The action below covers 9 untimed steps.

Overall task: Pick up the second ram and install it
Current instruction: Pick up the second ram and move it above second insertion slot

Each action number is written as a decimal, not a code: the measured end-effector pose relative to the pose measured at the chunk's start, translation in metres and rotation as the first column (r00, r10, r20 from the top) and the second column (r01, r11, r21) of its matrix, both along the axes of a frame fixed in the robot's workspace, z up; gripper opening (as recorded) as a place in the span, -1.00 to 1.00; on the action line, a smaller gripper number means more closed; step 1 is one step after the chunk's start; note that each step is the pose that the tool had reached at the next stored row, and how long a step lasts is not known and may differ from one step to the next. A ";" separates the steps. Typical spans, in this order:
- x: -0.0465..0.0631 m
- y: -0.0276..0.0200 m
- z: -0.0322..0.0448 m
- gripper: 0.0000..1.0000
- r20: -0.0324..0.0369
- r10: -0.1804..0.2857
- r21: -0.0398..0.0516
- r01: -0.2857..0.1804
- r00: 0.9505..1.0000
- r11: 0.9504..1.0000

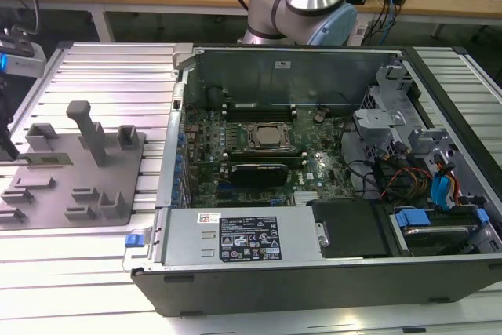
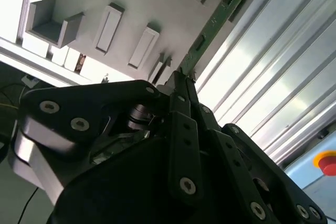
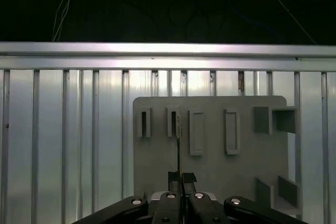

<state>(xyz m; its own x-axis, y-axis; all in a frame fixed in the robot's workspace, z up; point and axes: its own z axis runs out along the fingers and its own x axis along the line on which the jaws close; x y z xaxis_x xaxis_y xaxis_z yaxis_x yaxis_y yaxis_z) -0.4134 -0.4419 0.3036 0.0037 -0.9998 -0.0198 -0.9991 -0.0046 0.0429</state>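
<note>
A: Gripper (image 3: pixel 179 176) status?
B: Fingers (image 2: pixel 178 95) pinched on one end of the second ram (image 2: pixel 212 24).
A: Where's it sitting?
B: At the grey holder plate (image 1: pixel 59 187), well apart from the computer case (image 1: pixel 235 242).

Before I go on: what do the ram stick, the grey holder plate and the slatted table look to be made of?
The second ram: green circuit board, matt, with dark chips. The holder plate: dull, uniform grey with moulded-looking blocks, probably plastic. The table: bright ribbed slats with a strong sheen, likely bare aluminium.
</note>
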 end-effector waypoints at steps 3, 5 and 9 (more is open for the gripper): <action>0.000 0.0000 0.0160 -0.81 0.000 0.000 0.000 0.000 1.000 1.000; 0.000 0.0000 0.0244 -0.81 0.000 0.000 0.000 0.000 1.000 1.000; 0.000 0.0000 0.0349 -0.81 0.000 0.000 0.000 0.000 1.000 1.000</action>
<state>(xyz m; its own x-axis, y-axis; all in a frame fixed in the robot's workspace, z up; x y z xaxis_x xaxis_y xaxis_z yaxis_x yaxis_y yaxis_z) -0.4134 -0.4419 0.3385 0.0037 -0.9998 -0.0198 -0.9991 -0.0046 0.0428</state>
